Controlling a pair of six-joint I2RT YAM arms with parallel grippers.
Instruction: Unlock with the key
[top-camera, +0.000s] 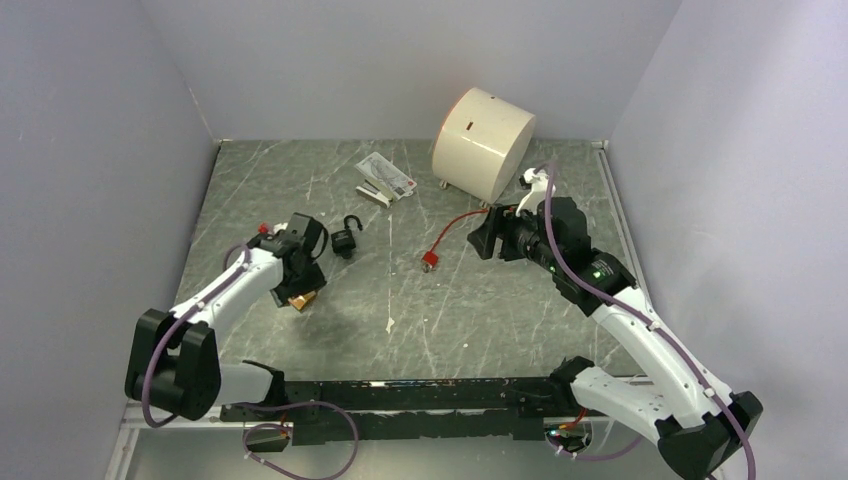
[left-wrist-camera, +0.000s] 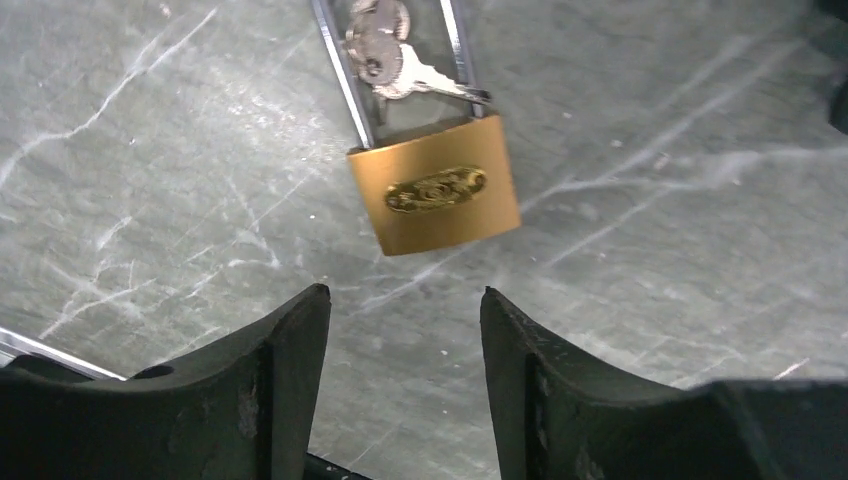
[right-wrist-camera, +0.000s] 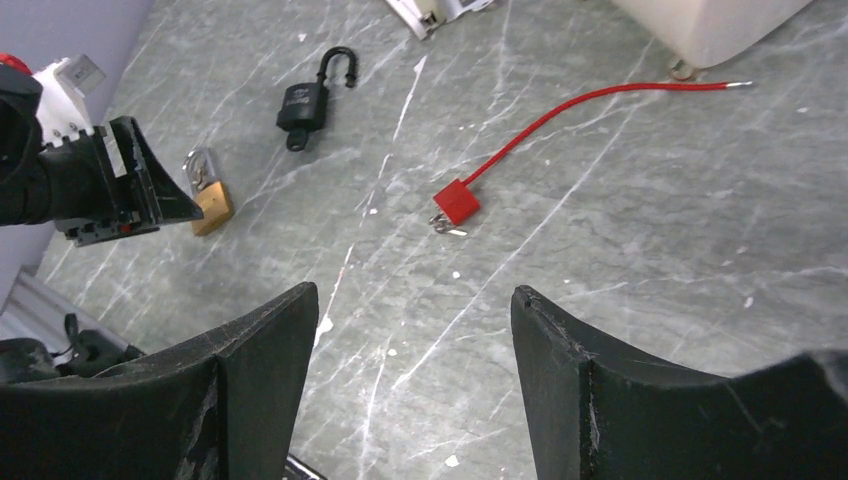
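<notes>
1. The left gripper (left-wrist-camera: 400, 330) hovers low over the tabletop (left-wrist-camera: 680, 300), released, with nothing between its fingers. The brass padlock (left-wrist-camera: 435, 195) lies flat just beyond the fingertips, slightly skewed to them.
2. The step looks like a pick-up of that padlock. To do it well, turn the wrist until the fingers square up with the body's two short sides, then come down past the edges before clenching. The flat brass will likely slide if it is nudged.
3. The keys (left-wrist-camera: 385, 55) rest inside the padlock's shackle (left-wrist-camera: 345, 80). Keep the fingers clear of them so they stay free for the other arm.
4. The oval badge (left-wrist-camera: 436, 189) on the brass face is embossed, but its lettering is too blurred to read.
5. The right gripper (right-wrist-camera: 410, 330) is also released and empty, well apart from the brass padlock. It looks towards a red lock (right-wrist-camera: 457, 203) with a red cable (right-wrist-camera: 580, 105).
6. A black padlock (right-wrist-camera: 303, 105) lies farther off with its shackle swung open. Its mark is unreadable.
7. At the far end sit a printed packet (top-camera: 385, 178), its text too small to read, and a plain cream cylinder (top-camera: 483, 143).
</notes>
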